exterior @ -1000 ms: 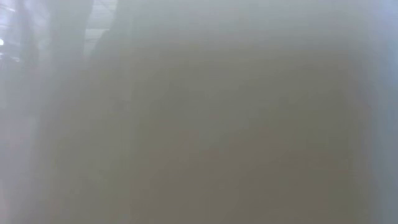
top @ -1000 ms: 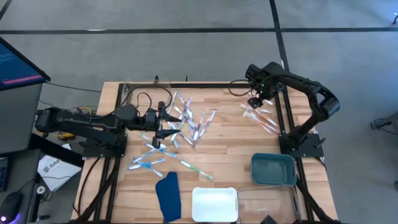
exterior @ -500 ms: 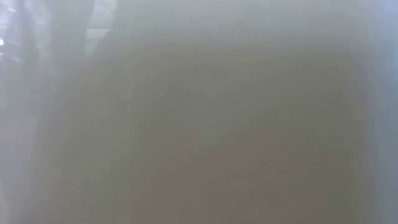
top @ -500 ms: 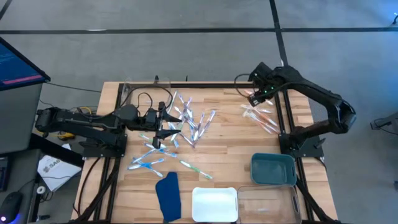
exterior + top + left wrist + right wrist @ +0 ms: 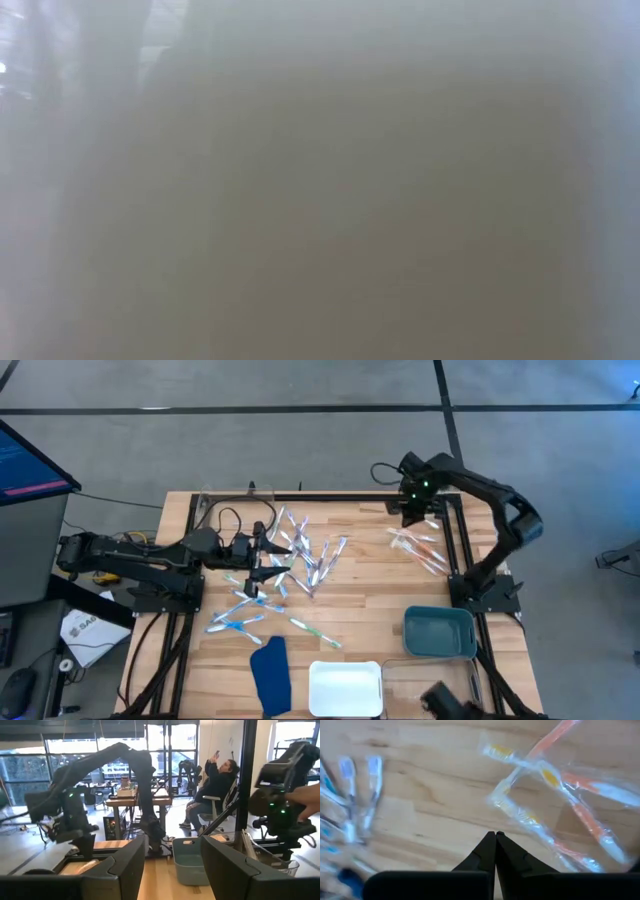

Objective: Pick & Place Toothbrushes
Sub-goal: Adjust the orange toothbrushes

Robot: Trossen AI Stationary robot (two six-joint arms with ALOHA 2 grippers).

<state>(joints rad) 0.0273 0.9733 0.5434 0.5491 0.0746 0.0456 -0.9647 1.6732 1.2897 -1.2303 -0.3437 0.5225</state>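
Above the orange toothbrushes, my right hand hangs closed and empty; I judge reopening comes next.

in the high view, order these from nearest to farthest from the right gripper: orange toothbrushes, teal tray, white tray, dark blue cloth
Measured from the right gripper, at the table's far right edge with its jaws shut:
1. orange toothbrushes, just in front of it on the right side.
2. teal tray, near right.
3. white tray, near edge, middle.
4. dark blue cloth, near edge, left of the white tray.
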